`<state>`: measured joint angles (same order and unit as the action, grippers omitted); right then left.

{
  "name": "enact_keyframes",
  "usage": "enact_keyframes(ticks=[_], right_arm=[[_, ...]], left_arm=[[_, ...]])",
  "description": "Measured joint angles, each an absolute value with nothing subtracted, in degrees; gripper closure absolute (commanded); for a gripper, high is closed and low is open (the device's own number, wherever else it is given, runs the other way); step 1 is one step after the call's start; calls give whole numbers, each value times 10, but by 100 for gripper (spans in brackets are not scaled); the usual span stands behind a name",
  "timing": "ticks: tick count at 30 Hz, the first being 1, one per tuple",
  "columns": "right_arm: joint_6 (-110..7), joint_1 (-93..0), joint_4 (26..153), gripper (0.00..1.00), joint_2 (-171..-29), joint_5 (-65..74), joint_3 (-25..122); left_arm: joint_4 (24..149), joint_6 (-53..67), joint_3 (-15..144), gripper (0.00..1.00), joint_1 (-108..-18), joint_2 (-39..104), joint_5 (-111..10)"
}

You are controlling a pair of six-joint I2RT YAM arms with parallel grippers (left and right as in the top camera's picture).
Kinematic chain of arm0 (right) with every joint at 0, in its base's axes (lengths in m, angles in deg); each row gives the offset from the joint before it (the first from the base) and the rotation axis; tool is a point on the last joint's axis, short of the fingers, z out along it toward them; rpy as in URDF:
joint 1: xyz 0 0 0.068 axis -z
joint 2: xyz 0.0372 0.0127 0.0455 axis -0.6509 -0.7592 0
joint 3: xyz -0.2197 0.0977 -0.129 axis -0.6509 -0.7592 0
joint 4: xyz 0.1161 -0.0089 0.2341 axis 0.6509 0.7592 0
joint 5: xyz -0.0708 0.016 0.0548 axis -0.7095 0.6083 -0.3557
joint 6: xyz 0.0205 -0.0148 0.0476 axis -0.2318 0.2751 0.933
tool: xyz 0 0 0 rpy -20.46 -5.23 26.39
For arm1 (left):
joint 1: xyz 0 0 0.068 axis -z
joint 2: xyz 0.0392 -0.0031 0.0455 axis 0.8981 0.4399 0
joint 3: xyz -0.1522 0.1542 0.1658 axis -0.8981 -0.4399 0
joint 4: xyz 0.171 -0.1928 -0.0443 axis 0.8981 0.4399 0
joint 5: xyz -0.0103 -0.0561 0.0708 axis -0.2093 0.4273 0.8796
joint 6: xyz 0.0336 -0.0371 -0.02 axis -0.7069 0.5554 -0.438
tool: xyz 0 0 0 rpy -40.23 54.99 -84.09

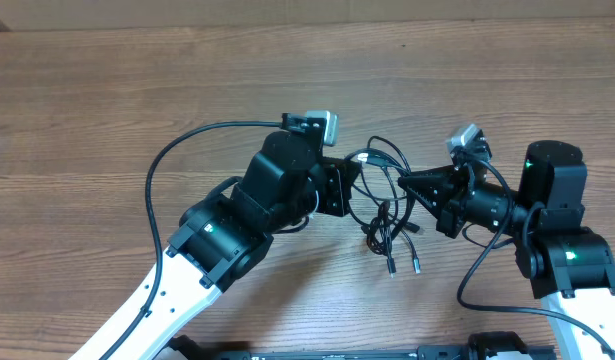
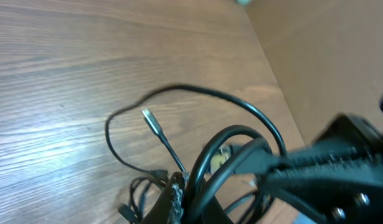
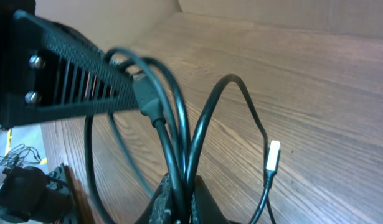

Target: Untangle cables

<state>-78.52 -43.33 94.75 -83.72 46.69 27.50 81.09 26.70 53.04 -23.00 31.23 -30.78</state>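
Wooden table [image 1: 87,80] lies under the cables [image 1: 385,215]. Their top loops are lifted off it, while the lower strands and plug ends hang in the air above it.

Left arm [image 1: 227,225] reaches in from the cables' left and right arm [image 1: 562,230] from their right. The two wrists are close together, with only the cables between them.

Left gripper [image 1: 355,183] touches the upper left of the cables. Its jaws are pinched tight on a strand or two; the left wrist view shows cord running straight into the fingers.

Right gripper [image 1: 407,183] is at the upper right of the cables, also clamped down, with several cords squeezed together between its fingers in its wrist view.

The cables are thin black cords, several of them looped through one another. Exactly which strand each jaw has cannot be told.

A silver-tipped plug [image 2: 151,120] sticks out free at the cables' left edge, and other plug ends hang free below their middle.

Handling judgement: they look very light, limp and smooth-jacketed, so they would likely slide through a loose pinch and drag neighbours along. The plugs are the stiff bits and would likely snag in loops. Best hold is probably a single strand just behind a plug, not the crossed middle.
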Motion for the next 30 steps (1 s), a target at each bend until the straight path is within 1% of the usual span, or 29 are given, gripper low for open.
enact_keyframes(ticks=[4, 6, 7, 8, 10, 11, 12, 13, 15, 19, 25, 30], right_arm=[[-787, -433, 951, 96, -837, 472, 275], [-787, -433, 951, 96, -837, 472, 275], [-787, -433, 951, 93, -837, 473, 275], [-787, -433, 951, 88, -837, 473, 275], [-787, -433, 951, 66, -837, 473, 275], [-788, -433, 952, 53, -837, 474, 275], [-789, -433, 952, 34, -837, 473, 275], [-791, -433, 952, 28, -837, 473, 275], [-789, -433, 952, 0, -837, 474, 275], [-789, -433, 955, 0, -837, 475, 275], [-789, -433, 962, 0, -837, 475, 275], [-787, -433, 965, 0, -837, 468, 275]], left_arm=[[811, 278, 530, 89, -230, 312, -261], [810, 280, 530, 89, -231, 312, -237], [810, 281, 530, 92, -231, 312, -229], [810, 281, 530, 95, -231, 312, -222], [812, 282, 530, 96, -231, 312, -216], [814, 282, 530, 96, -232, 312, -214], [815, 282, 530, 96, -232, 312, -214], [815, 282, 530, 96, -232, 312, -217], [814, 282, 530, 96, -234, 312, -232], [788, 260, 530, 96, -235, 312, -281], [753, 192, 530, 96, -235, 311, -365], [752, 145, 530, 96, -235, 287, -388]])
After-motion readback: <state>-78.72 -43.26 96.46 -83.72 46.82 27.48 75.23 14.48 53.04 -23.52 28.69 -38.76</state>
